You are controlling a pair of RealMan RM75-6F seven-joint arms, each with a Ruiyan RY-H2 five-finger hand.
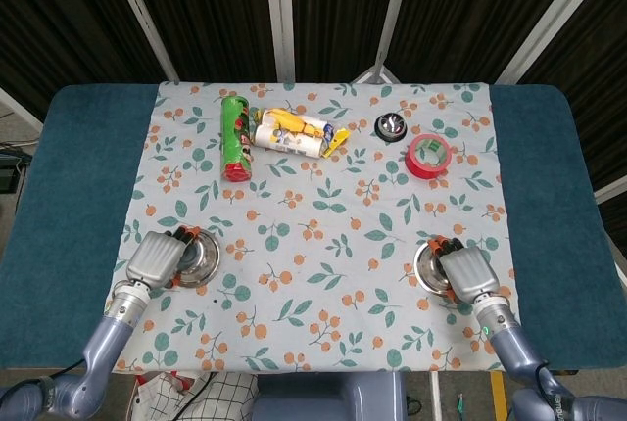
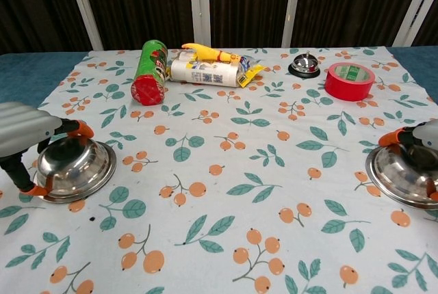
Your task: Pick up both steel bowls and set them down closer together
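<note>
Chest view showed your left robot hand [image 2: 24,137] clasping the round, shiny left steel bowl [image 2: 74,168] and your right robot hand [image 2: 419,142] clasping the right steel bowl [image 2: 404,176], well apart on the floral-clothed counter [image 2: 226,143].

Left hand [image 2: 24,133] cut by the chest view's left edge, covering the near-left rim of the left bowl [image 2: 72,165]. Right hand [image 2: 426,137] cut by the right edge, over the right bowl [image 2: 400,174]. Label print on the packet [image 2: 205,70] behind the left bowl too small to read.
</note>
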